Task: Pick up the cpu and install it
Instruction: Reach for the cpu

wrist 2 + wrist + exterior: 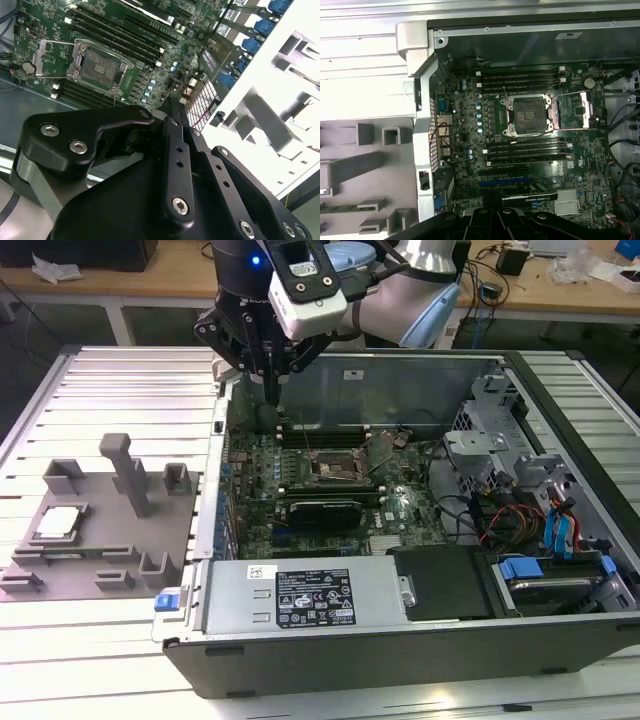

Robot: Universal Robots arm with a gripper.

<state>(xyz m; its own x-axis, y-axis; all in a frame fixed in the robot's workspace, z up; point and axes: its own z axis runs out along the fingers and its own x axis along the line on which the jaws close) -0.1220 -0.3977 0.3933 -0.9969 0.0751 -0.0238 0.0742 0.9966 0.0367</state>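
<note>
Slatted metal forms the desk (130,380), which carries an open computer case (400,640) and, toward its edge at the exterior view's left, a grey fixture (110,540). The cpu (58,523) lies flat in that fixture, well apart from the tool (271,397). The tool hangs over the case's far corner nearest the fixture, seemingly clenched on nothing. Inside the case, the motherboard socket (527,116) has its frame swung open.
</note>
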